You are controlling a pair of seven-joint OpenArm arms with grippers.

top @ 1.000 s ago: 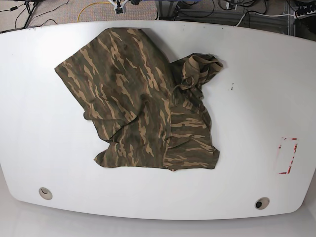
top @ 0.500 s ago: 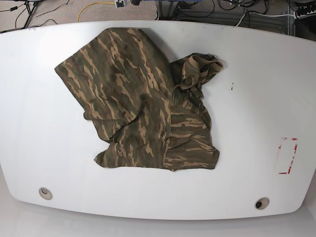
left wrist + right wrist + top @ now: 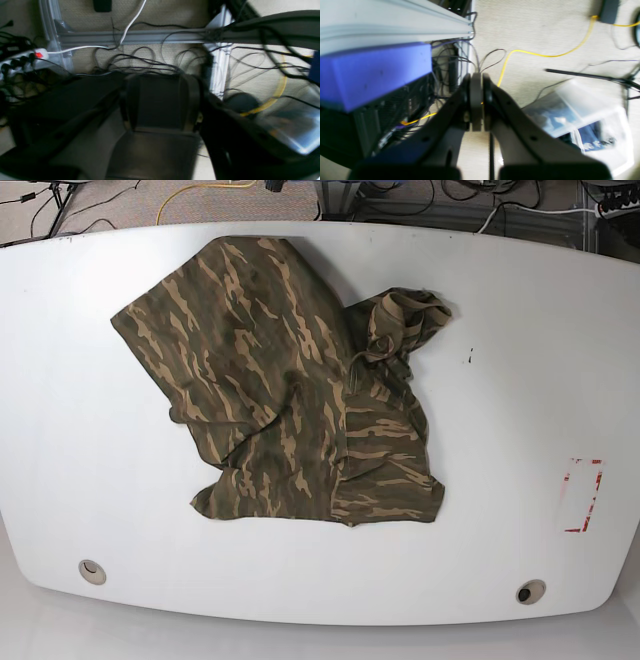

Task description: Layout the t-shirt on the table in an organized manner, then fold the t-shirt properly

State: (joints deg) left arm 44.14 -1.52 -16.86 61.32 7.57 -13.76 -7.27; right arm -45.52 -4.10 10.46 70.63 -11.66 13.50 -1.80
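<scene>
Nothing done yet: camo t-shirt (image 3: 290,400) lies crumpled mid-table (image 3: 80,470), unfolded, one sleeve bunched at its far right. You still have layout and folding. Both arms are off the table: right gripper (image 3: 476,100) shut, empty; left gripper partly open.

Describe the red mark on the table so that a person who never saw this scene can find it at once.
Start from the big white table, where a camouflage t-shirt lies crumpled near the middle. Go from the shirt toward the table's right edge in the base view. There the red mark is a thin rectangle outline, the only red thing on the table, above a small round grommet.
</scene>
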